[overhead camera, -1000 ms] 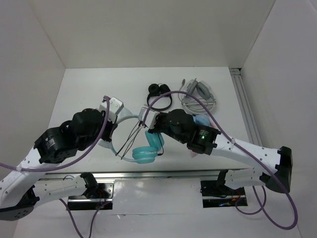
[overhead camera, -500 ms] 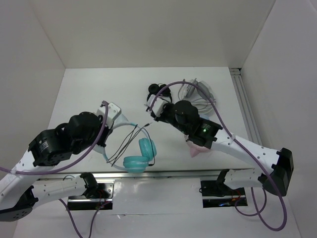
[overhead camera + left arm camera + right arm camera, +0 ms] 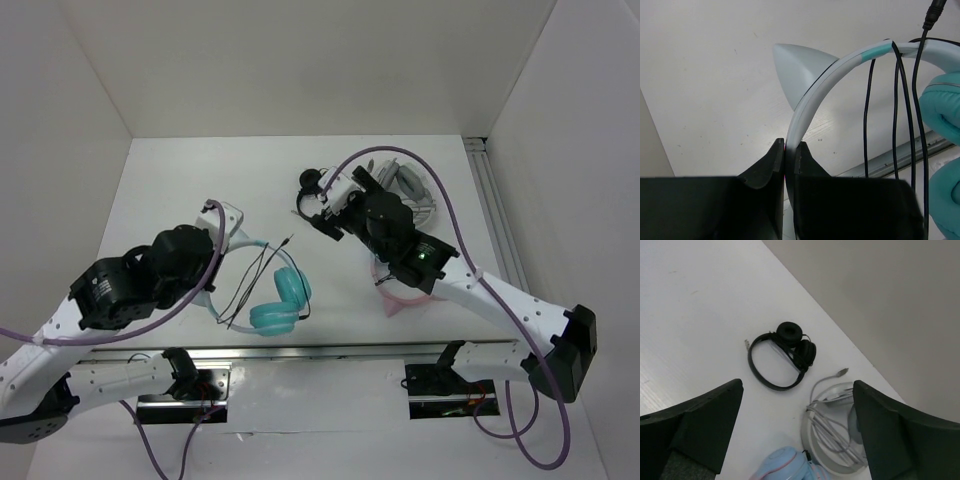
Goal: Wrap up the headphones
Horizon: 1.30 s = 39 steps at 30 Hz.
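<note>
The headphones [image 3: 272, 300] are clamped by the band in the left gripper [image 3: 789, 149], lower centre, steadied for looping the cable [image 3: 897, 115]; the right gripper [image 3: 797, 390] is held spread, empty.

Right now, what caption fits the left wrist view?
Left gripper clamps the headphones by the headband, black cable draped across it.

From above, reckoned from the middle of the table [image 3: 160, 190]: at 7 o'clock, the headphones [image 3: 275, 300], with the cable [image 3: 867, 120] draped across the headband [image 3: 815, 95]. At 12 o'clock, a small pair [image 3: 782, 357]. At 2 o'clock, near it, a pair with bundled cord [image 3: 415, 200]. At 4 o'clock, a fourth pair [image 3: 392, 300], partly under the right arm [image 3: 470, 290].
</note>
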Available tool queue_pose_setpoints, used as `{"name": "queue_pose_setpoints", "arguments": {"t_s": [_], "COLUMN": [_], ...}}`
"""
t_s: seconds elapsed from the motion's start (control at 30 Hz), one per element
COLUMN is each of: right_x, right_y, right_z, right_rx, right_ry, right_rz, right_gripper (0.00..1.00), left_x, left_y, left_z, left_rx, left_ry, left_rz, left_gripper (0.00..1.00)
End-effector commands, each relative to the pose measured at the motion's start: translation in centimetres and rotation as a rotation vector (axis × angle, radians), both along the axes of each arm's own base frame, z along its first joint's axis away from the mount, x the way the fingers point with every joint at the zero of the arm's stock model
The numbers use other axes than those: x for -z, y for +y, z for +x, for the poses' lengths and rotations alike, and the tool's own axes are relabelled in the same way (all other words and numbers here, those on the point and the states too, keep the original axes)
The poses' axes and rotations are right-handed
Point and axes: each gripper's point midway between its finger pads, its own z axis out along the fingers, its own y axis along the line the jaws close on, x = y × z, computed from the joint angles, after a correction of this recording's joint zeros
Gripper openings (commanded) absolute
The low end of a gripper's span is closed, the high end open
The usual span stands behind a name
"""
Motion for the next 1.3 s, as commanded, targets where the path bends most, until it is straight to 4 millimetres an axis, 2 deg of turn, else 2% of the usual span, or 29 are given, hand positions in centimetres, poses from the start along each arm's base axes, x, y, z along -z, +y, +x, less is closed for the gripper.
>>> {"name": "queue_pose_setpoints", "arguments": {"t_s": [0.0,0.03,0.1,0.13,0.37,0.4,0.47,0.5,0.53,0.57,0.63,0.7,0.73,0.8,0.83,0.87,0.93,0.97,1.0,1.03,1.07,1.1,1.13,1.17,1.27], "right_x": [-5.1,-6.3,-6.5,-7.1,-9.2,-8.8,-9.2,-9.6,-9.2,-8.7,-8.5,-6.6,-6.6,-6.1,-5.8,-5.4,-5.2,-4.5,-4.5,-4.0,-4.0,-3.8,-3.3,-3.2,-2.3], "right_y": [-1.4,-2.1,-2.9,-3.4,-5.7,-5.9,-5.9,-5.8,-6.0,-5.4,-5.8,-5.7,-5.9,-4.4,-4.3,-4.0,-3.8,-3.7,-3.7,-3.7,-3.7,-3.7,-3.4,-3.4,-3.4], "right_z": [0.1,0.3,0.4,0.2,-2.5,-2.8,-3.8,-4.2,-4.8,-5.4,-6.0,-6.0,-6.2,-7.0,-7.4,-7.5,-7.8,-7.9,-7.9,-7.7,-7.7,-7.7,-7.9,-7.9,-7.9], "right_rx": [0.093,0.147,0.203,0.23,0.236,0.242,0.205,0.187,0.174,0.141,0.14,0.153,0.153,0.083,0.062,0.054,0.041,0.045,0.045,0.057,0.057,0.057,0.05,0.05,0.063], "right_ry": [-0.052,-0.042,-0.014,0.0,0.055,0.077,0.104,0.111,0.131,0.161,0.176,0.21,0.214,0.259,0.269,0.284,0.286,0.294,0.294,0.297,0.297,0.297,0.306,0.306,0.314], "right_rz": [0.198,0.266,0.306,0.359,0.51,0.511,0.555,0.58,0.582,0.601,0.65,0.641,0.649,0.65,0.645,0.646,0.647,0.635,0.635,0.628,0.628,0.628,0.618,0.618,0.602], "right_gripper": [1.0,1.0,1.0,1.0,1.0,1.0,1.0,1.0,1.0,1.0,1.0,1.0,1.0,1.0,1.0,1.0,1.0,1.0,1.0,1.0,1.0,1.0,1.0,1.0,1.0], "left_x": [-1.3,-0.8,-0.4,0.5,3.3,4.3,4.8,5.4,5.8,6.0,7.8,8.4,8.4,9.9,9.7,9.2,9.9,10.2,9.7,10.2,13.3,13.9,13.4,15.3,15.4], "left_y": [-0.9,-0.7,-0.9,-1.1,-0.2,0.1,0.0,0.7,0.7,0.6,2.6,3.6,5.9,7.4,8.8,9.3,9.6,10.1,10.4,10.7,11.8,12.4,12.3,12.2,12.1], "left_z": [2.1,2.5,3.5,3.8,7.5,8.3,9.3,9.8,10.5,11.5,13.2,15.1,16.5,18.2,19.4,20.8,23.5,24.5,25.9,27.0,28.2,29.0,30.5,31.4,33.6], "left_rx": [-0.128,-0.174,-0.212,-0.229,-0.407,-0.442,-0.48,-0.524,-0.547,-0.557,-0.653,-0.715,-0.797,-0.856,-0.885,-0.896,-0.876,-0.896,-0.905,-0.923,-0.97,-0.997,-0.974,-0.978,-0.959], "left_ry": [-0.079,-0.076,-0.084,-0.072,-0.088,-0.074,-0.073,-0.073,-0.07,-0.079,-0.08,-0.076,-0.102,-0.083,-0.103,-0.139,-0.143,-0.155,-0.174,-0.162,-0.097,-0.095,-0.104,-0.076,-0.101], "left_rz": [-0.117,-0.114,-0.142,-0.136,-0.192,-0.177,-0.199,-0.191,-0.192,-0.223,-0.236,-0.312,-0.332,-0.325,-0.33,-0.363,-0.352,-0.35,-0.361,-0.374,-0.333,-0.326,-0.344,-0.325,-0.319], "left_gripper": [0.0,0.0,0.0,0.0,0.0,0.0,0.0,0.0,0.0,0.0,0.0,0.0,0.0,0.0,0.0,0.0,0.0,0.0,0.0,0.0,0.0,0.0,0.0,0.0,0.0]}}
